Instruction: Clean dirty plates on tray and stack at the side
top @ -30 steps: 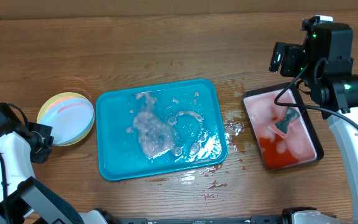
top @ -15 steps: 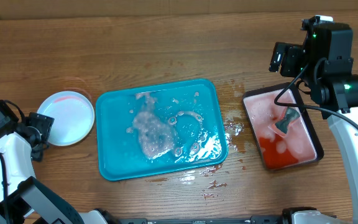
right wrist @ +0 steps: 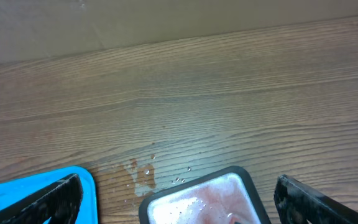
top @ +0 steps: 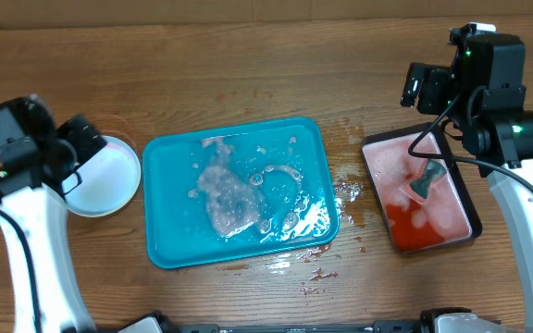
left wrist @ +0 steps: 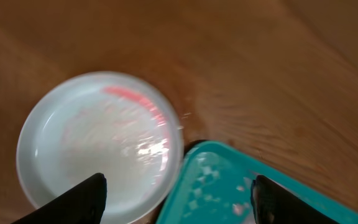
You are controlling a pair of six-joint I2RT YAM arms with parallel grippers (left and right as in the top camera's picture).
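Left claw (left wrist: 178,190): jaws wide, nothing between them. I judge it empty.
Pale plate (left wrist: 98,140): flat on a yellow plate, just left of tray (top: 160,231), near its corner, off it. Red smear on face. Plates beneath: at least the yellow one.
Key relation: plate lies below left claw, offset toward its left finger. Round, so no long axis to align.
Right claw (right wrist: 176,186): wide, empty, over black tray (top: 387,162), well apart across tray. Left arm nearer.

A robotics lab bench: a wooden table (top: 248,65), cardboard backing (right wrist: 135,25), and two white robot arms (top: 530,222) at its sides.
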